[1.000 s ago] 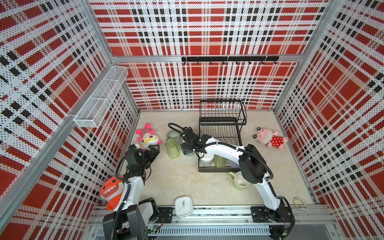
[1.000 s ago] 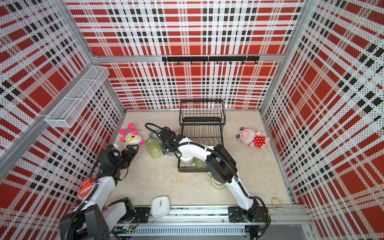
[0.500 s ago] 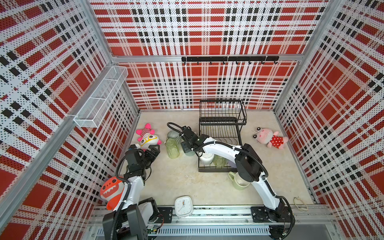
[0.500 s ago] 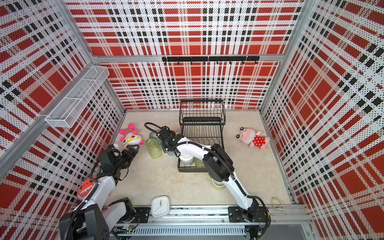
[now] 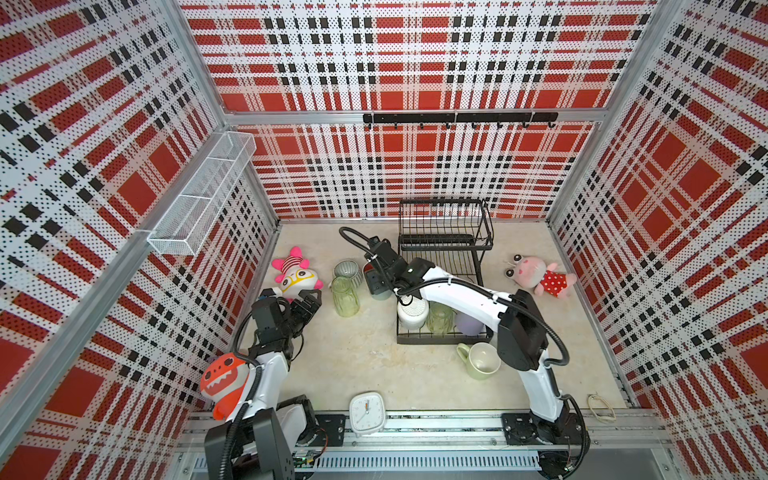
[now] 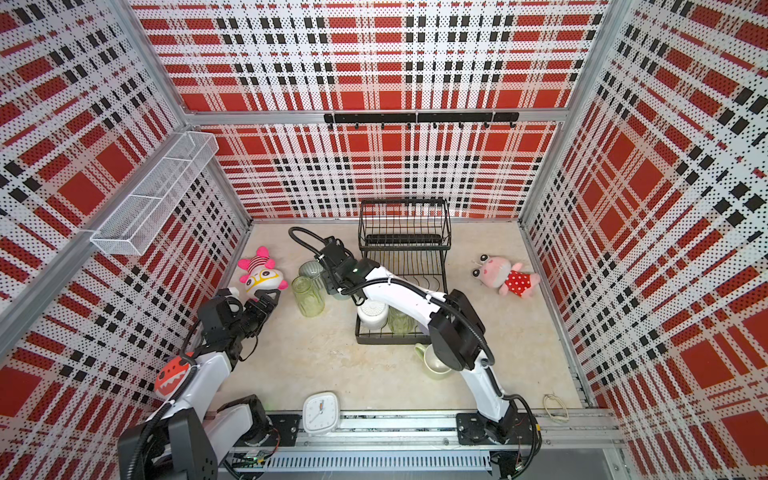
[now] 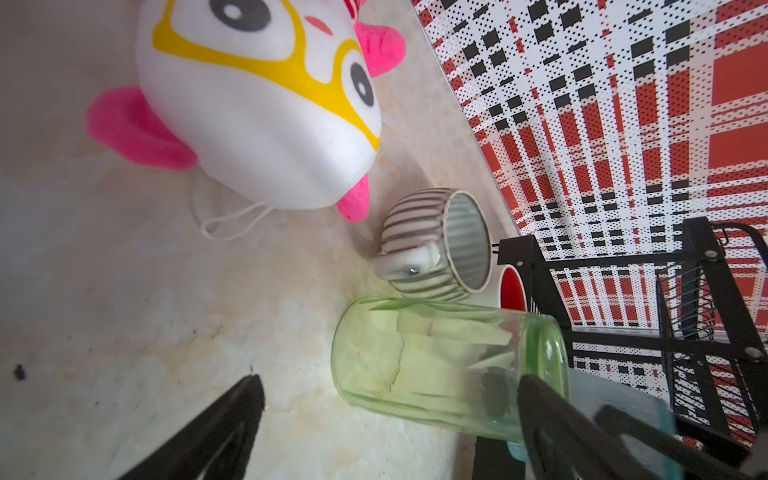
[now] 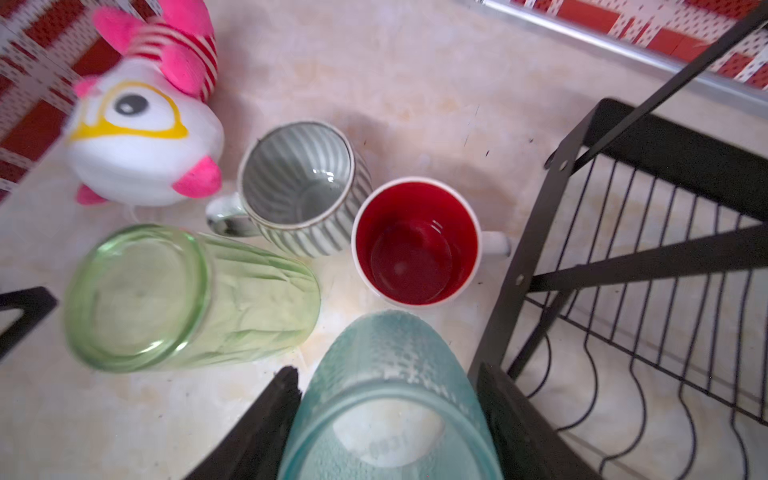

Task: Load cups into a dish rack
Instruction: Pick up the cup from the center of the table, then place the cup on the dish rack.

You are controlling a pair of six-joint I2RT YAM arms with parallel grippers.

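We read the table point(image 5: 365, 365) as a clock face, back wall at twelve. The dish rack point(image 5: 443, 240) stands at about one o'clock from the middle, raised basket toward twelve. At the six o'clock end of its lower tier three cups sit in a row: a ribbed white cup point(image 5: 411, 311) bottom up, the racked green glass point(image 5: 440, 318) and a lavender tumbler point(image 5: 468, 325), partly under the right arm.

The right gripper point(image 8: 386, 372) reaches to the rack's nine o'clock side, just beside the frame. Its jaws stand partly apart and press on both sides of the teal tumbler point(image 8: 390, 419), seen bottom up between them in the right wrist view; whether it is off the table we cannot tell. The left gripper point(image 5: 309, 297) hovers toward nine o'clock of the table, jaws spread wide with nothing between them.

At nine o'clock of the teal tumbler stands the loose green glass point(image 5: 345, 297). At that glass's twelve sits the striped grey mug point(image 5: 347, 269), mouth up, and at three of that mug the red-inside mug point(image 8: 415, 243), mouth up, near the rack's frame. A pale-green mug point(image 5: 480, 362) rests on the table at six o'clock of the rack, beside its corner, mouth up.
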